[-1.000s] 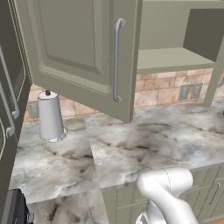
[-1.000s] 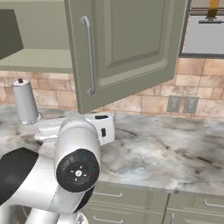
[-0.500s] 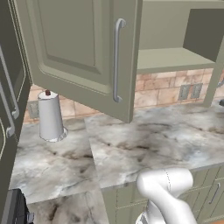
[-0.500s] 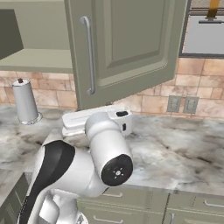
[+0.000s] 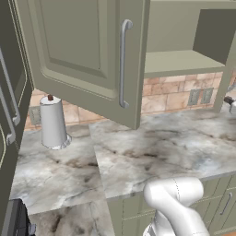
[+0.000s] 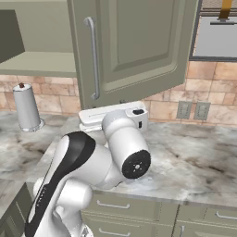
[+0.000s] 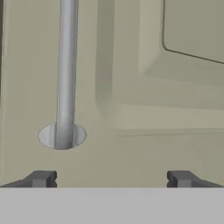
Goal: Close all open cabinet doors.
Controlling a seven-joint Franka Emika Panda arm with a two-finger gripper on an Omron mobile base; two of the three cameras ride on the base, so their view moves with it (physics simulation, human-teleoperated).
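gripper (image 7: 110, 178) of mine is spread wide with nothing between the tips, close up against the face of the open cabinet door (image 7: 131, 109). my hand view shows the lower end of its silver handle (image 7: 64, 78) seated in a round mount, left of the recessed panel. the right base view shows the whole door (image 5: 87, 55) swung out over the marble counter (image 5: 161, 147), handle upright, with a paper towel roll (image 5: 53, 122) standing nearby.

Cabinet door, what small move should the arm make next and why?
Probably press straight forward: the cabinet door stands swung open over the counter, and the hand view shows the gripper, jaws apart, facing its front beside the handle.
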